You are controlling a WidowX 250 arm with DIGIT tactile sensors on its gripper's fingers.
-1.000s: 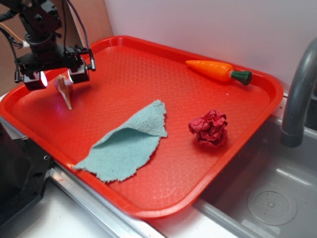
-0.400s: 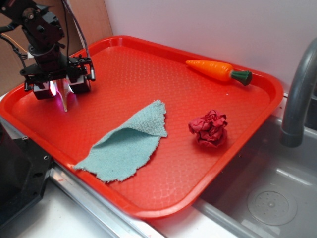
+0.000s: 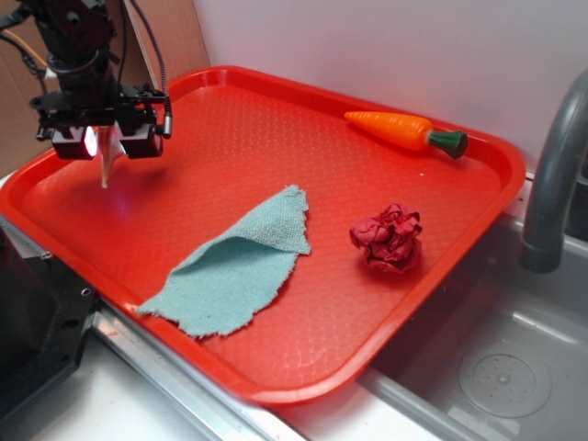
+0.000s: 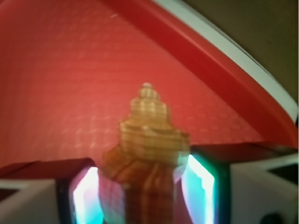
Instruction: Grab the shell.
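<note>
The shell is a small tan spiral with a thin pale tip pointing down, hanging just above the red tray at its far left corner. My gripper is shut on it, the two lit pads pressing its sides. In the wrist view the ribbed shell fills the middle, clamped between the glowing pads of my gripper, with the tray's rim beyond it.
On the tray lie a teal cloth, a crumpled red ball and an orange toy carrot near the back rim. A grey faucet and sink are at the right.
The gripper went down over the shell and closed on it, then rose and shifted left with the shell, whose tip now hangs above the tray.
</note>
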